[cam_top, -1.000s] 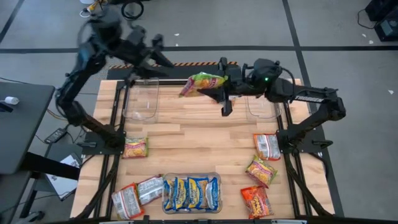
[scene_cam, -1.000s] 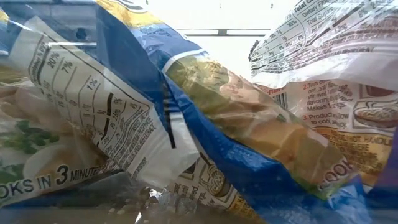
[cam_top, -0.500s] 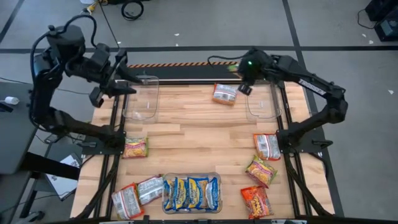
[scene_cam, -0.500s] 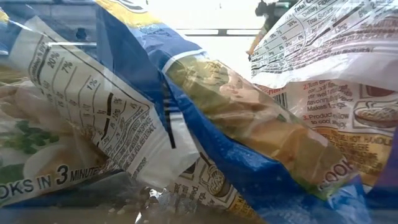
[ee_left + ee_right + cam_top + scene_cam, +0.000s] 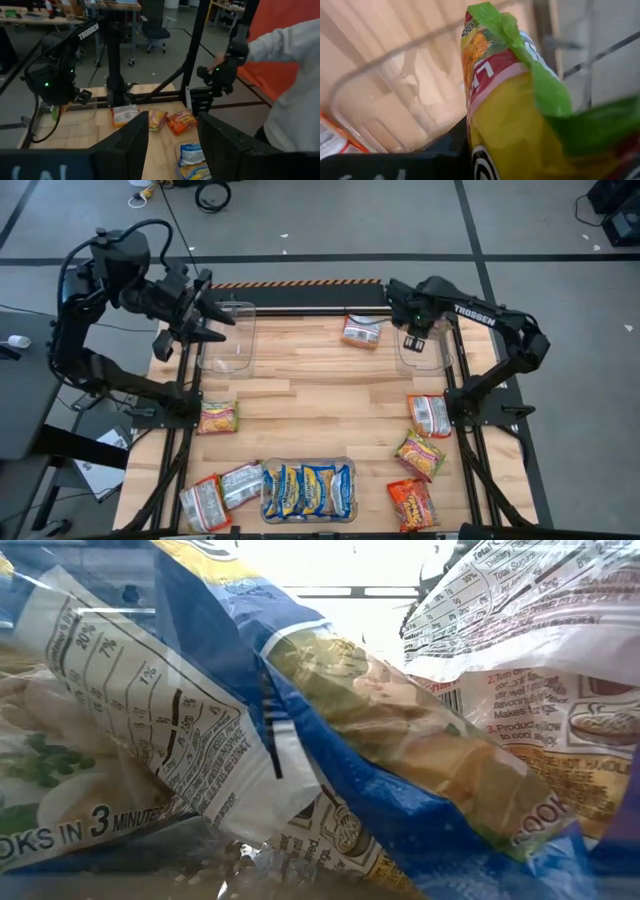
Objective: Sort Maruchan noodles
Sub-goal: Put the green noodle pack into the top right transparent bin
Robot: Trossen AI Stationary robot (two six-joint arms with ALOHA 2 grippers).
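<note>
The right pincer (image 5: 418, 340) grips a green packet (image 5: 510, 105) over the clear bin (image 5: 420, 352) at the counter's far right corner — released off-centre, it could catch the rim. The left pincer (image 5: 205, 322) hangs empty, parted.

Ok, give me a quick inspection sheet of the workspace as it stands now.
Surface: wooden table, mostly bare in the middle.
Job's things: blue-and-yellow packets fill the near clear bin; orange packet lies at the far edge; loose packets sit near left and near right; far-left bin and far-right bin look empty.
Clutter: nothing seen.
Grippers: right gripper over the far-right bin, shut on a green-and-yellow packet; left gripper open and holding nothing, raised over the far-left bin.
Cables: black cables on the floor beyond the table.
Surroundings: a person's white sleeve beside the table.
</note>
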